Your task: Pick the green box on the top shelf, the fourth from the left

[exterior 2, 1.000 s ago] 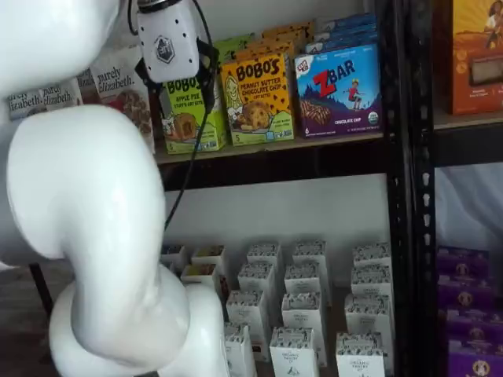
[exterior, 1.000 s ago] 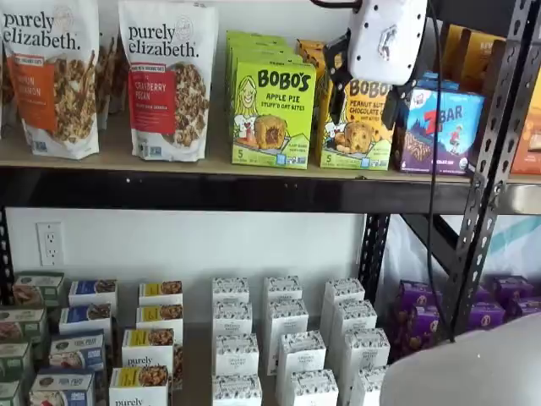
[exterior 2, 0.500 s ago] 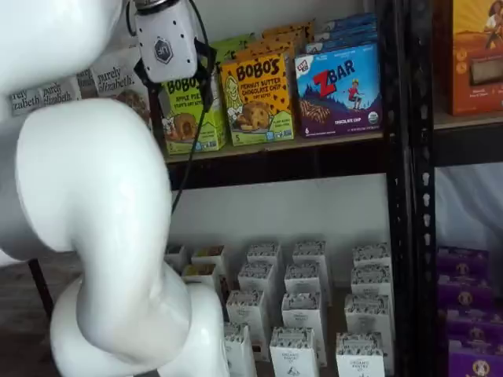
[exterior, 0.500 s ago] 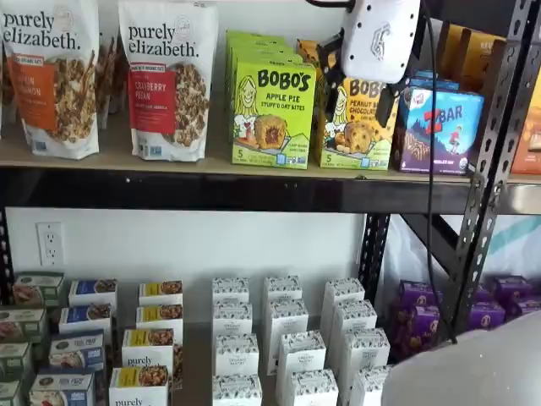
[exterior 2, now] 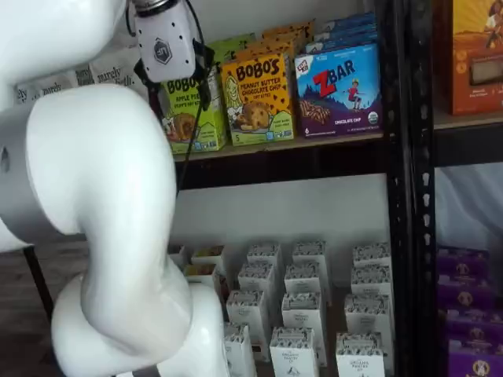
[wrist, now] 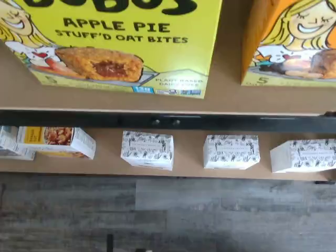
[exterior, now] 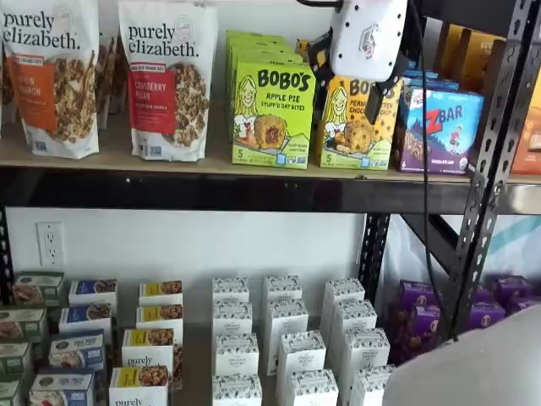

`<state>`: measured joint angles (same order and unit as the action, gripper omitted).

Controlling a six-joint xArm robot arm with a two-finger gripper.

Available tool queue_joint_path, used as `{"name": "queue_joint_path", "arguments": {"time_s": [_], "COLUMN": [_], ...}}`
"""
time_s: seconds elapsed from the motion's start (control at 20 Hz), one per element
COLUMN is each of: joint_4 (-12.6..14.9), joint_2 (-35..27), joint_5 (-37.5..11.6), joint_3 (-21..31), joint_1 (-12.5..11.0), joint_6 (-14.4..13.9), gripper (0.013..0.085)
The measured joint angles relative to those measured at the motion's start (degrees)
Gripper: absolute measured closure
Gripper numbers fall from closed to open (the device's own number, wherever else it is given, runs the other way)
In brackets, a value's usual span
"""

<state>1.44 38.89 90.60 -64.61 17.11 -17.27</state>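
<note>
Glossy lime cardboard green box stands upright on the tan-board top shelf; spread-fingered gripper has shifted leftward toward it

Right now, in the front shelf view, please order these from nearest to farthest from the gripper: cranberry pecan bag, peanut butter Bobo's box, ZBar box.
1. Peanut butter Bobo's box: right behind the gripper.
2. ZBar box: to its right.
3. Cranberry pecan bag: far left.

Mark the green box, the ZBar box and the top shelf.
green box (exterior: 272, 114), a shelf view, front panel.
ZBar box (exterior: 439, 131), a shelf view, front panel.
top shelf (exterior: 194, 191), a shelf view, black front beam.
</note>
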Motion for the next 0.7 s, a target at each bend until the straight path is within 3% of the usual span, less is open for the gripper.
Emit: {"name": "queue_joint_path", "arguments": {"time_s": [0.7], "joint_4": [1.1], "joint_2": [-1.9], "joint_5": [-1.0], "joint_3": [-2.1], "joint_1": [2.4], "joint_6": [-2.2], "gripper": [0.013]}}
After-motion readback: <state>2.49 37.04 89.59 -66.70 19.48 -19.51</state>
